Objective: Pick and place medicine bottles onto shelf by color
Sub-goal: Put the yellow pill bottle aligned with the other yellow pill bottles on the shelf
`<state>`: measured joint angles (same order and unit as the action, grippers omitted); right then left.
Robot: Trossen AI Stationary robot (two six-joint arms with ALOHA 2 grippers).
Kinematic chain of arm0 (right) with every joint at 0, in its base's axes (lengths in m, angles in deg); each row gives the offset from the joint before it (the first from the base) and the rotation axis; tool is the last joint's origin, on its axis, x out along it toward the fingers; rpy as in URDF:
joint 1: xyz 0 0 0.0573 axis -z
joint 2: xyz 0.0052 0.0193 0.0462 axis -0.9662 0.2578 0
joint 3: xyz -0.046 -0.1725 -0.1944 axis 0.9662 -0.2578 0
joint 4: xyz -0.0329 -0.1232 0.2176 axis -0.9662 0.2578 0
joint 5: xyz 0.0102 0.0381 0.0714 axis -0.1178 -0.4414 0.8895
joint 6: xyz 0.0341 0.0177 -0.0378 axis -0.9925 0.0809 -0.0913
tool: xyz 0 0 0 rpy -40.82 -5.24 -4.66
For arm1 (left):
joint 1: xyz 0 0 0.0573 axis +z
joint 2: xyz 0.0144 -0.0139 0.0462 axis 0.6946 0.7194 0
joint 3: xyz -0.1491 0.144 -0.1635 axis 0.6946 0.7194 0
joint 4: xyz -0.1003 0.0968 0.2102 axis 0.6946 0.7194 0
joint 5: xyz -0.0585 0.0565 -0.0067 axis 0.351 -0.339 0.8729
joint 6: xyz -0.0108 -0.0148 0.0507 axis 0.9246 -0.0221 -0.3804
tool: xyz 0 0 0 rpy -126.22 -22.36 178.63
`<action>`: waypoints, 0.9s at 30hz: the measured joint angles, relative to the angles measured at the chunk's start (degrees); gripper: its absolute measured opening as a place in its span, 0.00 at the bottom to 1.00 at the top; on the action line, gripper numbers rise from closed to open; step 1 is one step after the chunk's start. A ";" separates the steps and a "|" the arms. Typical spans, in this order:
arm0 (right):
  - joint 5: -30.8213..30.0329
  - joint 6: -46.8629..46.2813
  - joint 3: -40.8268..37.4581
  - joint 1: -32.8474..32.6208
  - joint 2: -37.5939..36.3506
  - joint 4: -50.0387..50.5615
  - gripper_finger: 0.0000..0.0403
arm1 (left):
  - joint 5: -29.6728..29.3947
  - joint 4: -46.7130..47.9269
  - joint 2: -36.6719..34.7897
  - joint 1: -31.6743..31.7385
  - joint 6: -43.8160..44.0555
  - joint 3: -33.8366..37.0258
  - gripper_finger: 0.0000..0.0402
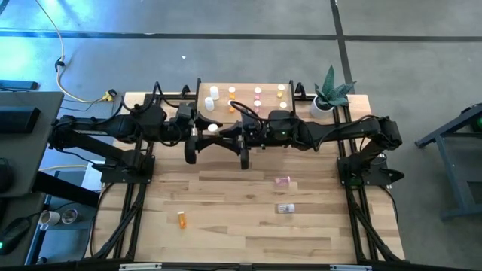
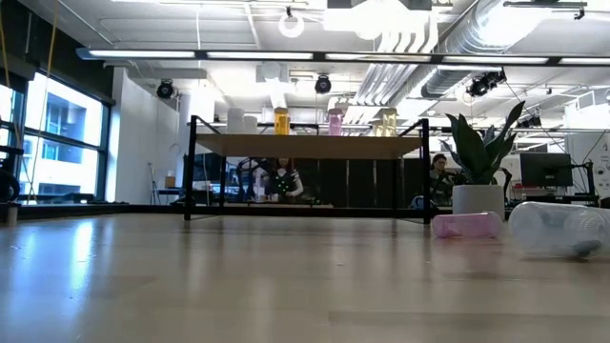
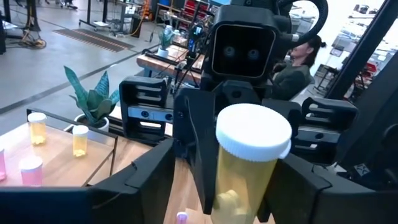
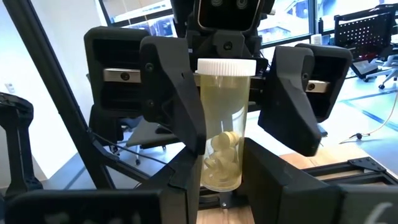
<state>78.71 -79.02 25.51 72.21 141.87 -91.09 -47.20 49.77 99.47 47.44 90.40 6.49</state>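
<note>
Standing between both end effectors (image 4: 221, 155): yellow bottle (image 4: 222, 134).

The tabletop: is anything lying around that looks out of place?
Yes. Three medicine bottles lie tipped on the table rather than upright on the shelf: an orange bottle, a pink bottle and a clear bottle.

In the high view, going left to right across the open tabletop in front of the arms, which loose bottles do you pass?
Orange bottle → pink bottle, lying on its side, with the clear bottle at nearly the same place across, nearer the front edge, so those two are not ordered against each other.
</note>
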 joint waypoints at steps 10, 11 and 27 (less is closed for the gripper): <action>-0.22 -0.02 0.00 0.04 0.00 0.24 0.22 | -0.40 -0.16 0.00 -0.02 -1.07 0.00 0.36; -0.22 -0.02 0.00 0.04 0.00 0.24 0.22 | -0.40 -0.18 0.00 -0.02 -1.07 0.00 0.35; -0.61 -0.92 0.02 -0.02 -0.07 2.15 0.22 | 1.50 0.08 0.02 0.02 -2.55 0.02 0.22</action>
<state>78.09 -79.93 25.53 72.18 141.80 -88.93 -45.70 49.85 99.49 47.46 87.85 6.51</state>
